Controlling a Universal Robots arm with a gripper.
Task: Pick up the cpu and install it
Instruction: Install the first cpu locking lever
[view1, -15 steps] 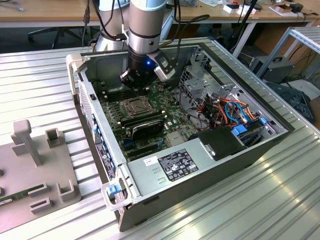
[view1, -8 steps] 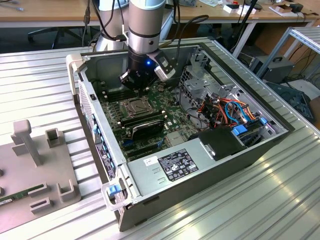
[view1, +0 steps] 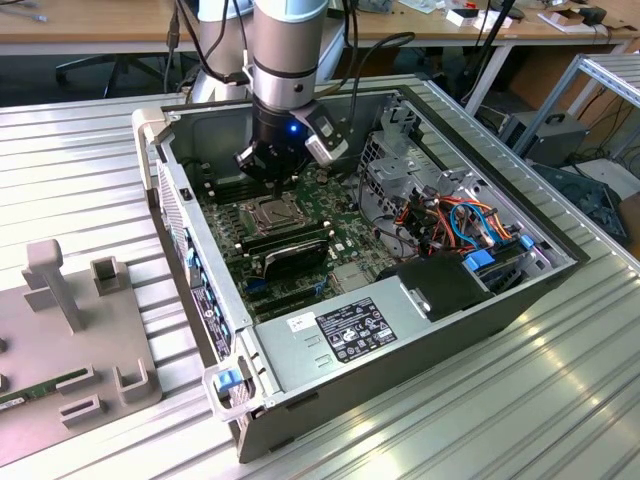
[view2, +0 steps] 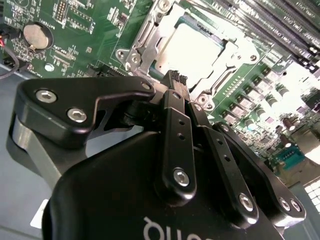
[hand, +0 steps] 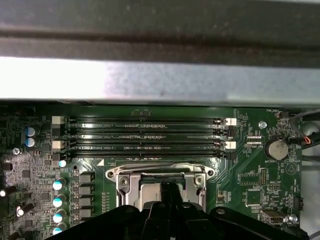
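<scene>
Arm is lowered into the open PC case (view1: 440, 330), which lies on its side on the ribbed bench (view1: 90, 170) so the motherboard (view1: 340, 225) faces up for access. Claw (view2: 175, 80) is clenched, fingertips together, poised just above the socket frame (view2: 150, 45); nothing is seen between the tips. The cpu (view2: 192, 47), pale metal top, sits inside the socket frame, apparently already seated. Memory slots (hand: 145, 135) lie just beside the socket frame. Case also holds cabling and a PSU (view1: 345, 335) at its near side.

Grey-and-black jointed robot arm (view1: 287, 60), vertical, wrist pointing straight down; black two-fingered gripper (view2: 175, 80) with fingertips pressed together, empty.
</scene>
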